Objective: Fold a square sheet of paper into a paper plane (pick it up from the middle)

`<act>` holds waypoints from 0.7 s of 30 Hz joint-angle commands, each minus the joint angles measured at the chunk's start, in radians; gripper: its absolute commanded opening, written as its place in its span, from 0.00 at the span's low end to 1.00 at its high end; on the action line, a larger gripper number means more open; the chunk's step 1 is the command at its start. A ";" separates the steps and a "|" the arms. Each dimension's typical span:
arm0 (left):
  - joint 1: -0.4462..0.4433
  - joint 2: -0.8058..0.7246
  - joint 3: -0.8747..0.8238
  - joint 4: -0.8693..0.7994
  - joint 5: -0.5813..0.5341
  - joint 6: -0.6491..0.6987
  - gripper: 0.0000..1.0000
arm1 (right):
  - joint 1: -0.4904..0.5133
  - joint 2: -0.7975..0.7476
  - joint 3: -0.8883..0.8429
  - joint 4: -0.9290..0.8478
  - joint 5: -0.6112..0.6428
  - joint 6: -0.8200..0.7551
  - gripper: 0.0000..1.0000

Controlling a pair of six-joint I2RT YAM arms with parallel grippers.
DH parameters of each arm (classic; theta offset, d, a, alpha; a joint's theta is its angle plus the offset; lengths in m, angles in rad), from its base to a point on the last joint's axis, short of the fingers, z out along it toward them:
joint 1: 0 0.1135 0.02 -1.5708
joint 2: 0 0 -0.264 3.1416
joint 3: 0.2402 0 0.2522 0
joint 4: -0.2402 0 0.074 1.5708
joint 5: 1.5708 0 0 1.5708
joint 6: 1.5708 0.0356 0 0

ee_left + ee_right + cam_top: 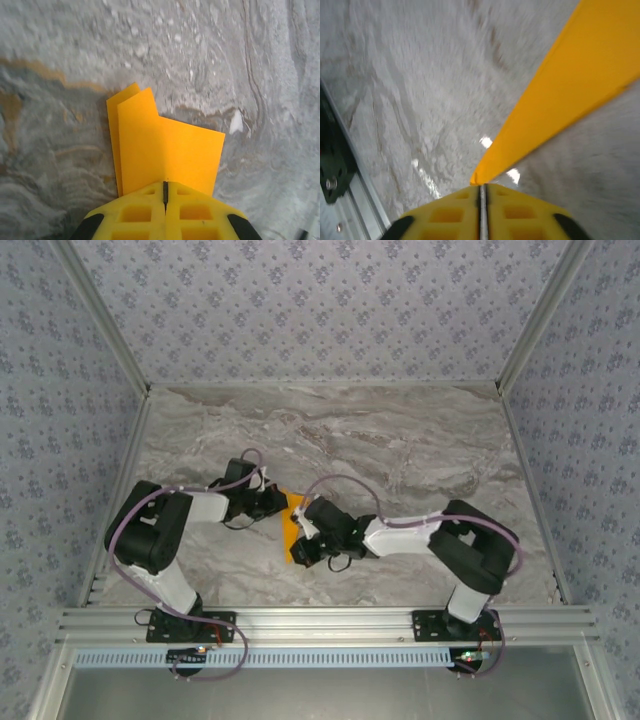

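Observation:
The square sheet of paper point(293, 525), bright orange and folded into overlapping layers, hangs between my two grippers over the near middle of the marble table. From the left, my left gripper point(283, 505) is shut on its upper edge. In the left wrist view the layered sheet point(165, 150) fans out from the closed yellow jaws of the left gripper point(165, 187). My right gripper point(300, 540) is opening at the lower end. In the right wrist view the sheet point(560, 90) widens as a flat wedge from the nearly closed jaws of the right gripper point(481, 186).
The marble table point(400, 440) stretches bare behind the arms, with patterned walls on three sides. An aluminium rail point(320, 620) carrying both arm bases runs along the near edge. That rail point(340, 165) lies close to the right gripper's left side.

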 commanded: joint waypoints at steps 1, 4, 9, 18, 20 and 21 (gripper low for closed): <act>-0.020 -0.059 0.056 -0.110 -0.098 0.028 0.16 | -0.051 -0.117 -0.045 -0.021 0.206 0.074 0.27; -0.056 -0.125 0.106 -0.215 -0.154 0.032 0.38 | -0.104 -0.178 -0.088 -0.066 0.311 0.144 0.43; -0.136 -0.214 0.169 -0.414 -0.344 0.058 0.53 | -0.213 -0.240 -0.140 -0.132 0.369 0.211 0.62; -0.337 -0.167 0.313 -0.733 -0.685 0.044 0.65 | -0.292 -0.302 -0.197 -0.182 0.443 0.252 0.86; -0.363 -0.127 0.340 -0.763 -0.713 0.028 0.65 | -0.293 -0.305 -0.194 -0.193 0.450 0.255 0.86; -0.377 -0.101 0.356 -0.775 -0.729 0.021 0.64 | -0.295 -0.307 -0.195 -0.196 0.454 0.259 0.86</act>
